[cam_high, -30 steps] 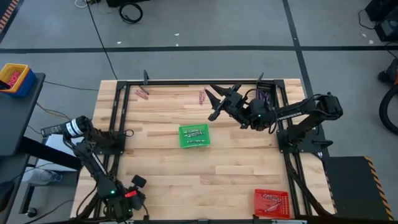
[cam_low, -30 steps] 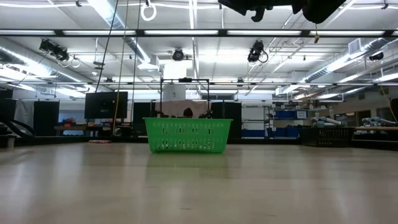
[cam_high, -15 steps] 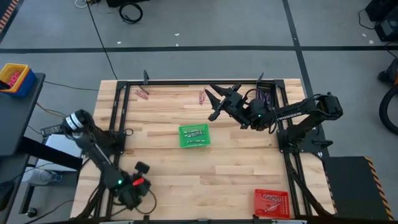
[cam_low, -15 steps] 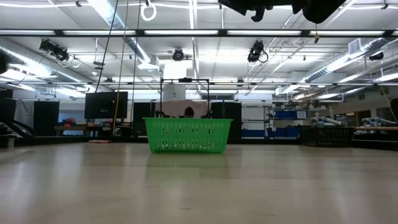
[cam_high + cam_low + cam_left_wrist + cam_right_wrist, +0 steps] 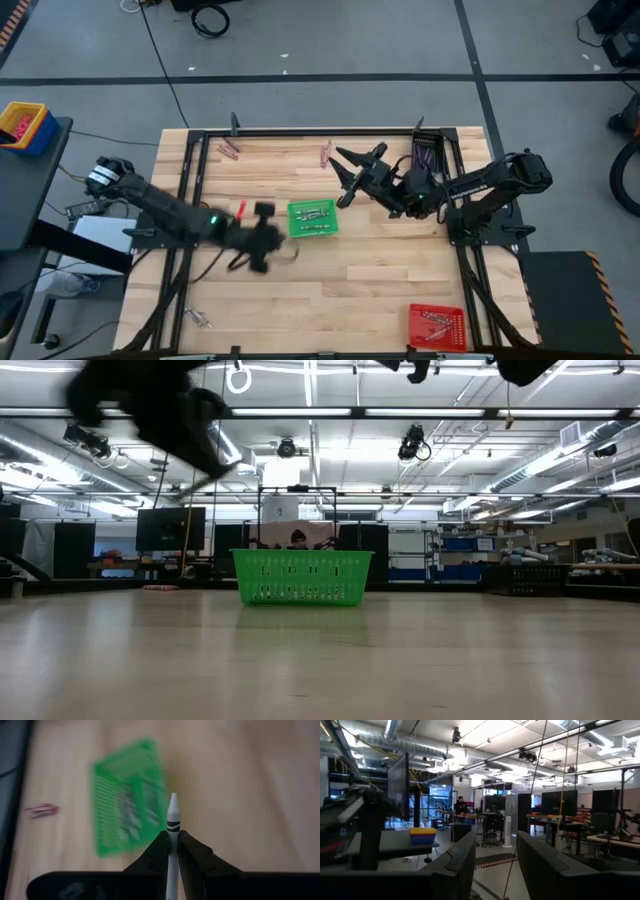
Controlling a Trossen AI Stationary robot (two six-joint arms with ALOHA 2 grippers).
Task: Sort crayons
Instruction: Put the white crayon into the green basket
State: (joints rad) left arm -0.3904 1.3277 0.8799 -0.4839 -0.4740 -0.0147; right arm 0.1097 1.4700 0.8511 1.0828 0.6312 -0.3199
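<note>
Your left pincer (image 5: 262,238) sits mid-left of the high view, just beside the green tray (image 5: 313,219), clamped on a pale crayon (image 5: 172,827) that sticks out tip-forward between the fingers (image 5: 156,852) in the left wrist view. The arm is blurred, so its exact spot is rough.

Step in hand, as I read it: carrying the pale crayon to the green tray, which already holds a few pale sticks.

Next move calls for centring the pincer over the tray, lowering, then letting go so the stick lands inside the rim, not on the tabletop (image 5: 380,270).

Your right pincer (image 5: 352,170) hovers at upper centre of the high view with jaws spread, holding nothing.

Other crayons: a reddish group (image 5: 229,151) at upper left of the tabletop, another (image 5: 325,153) at top centre near the right pincer.

Red tray (image 5: 436,325) sits at lower right with sticks in it.
</note>
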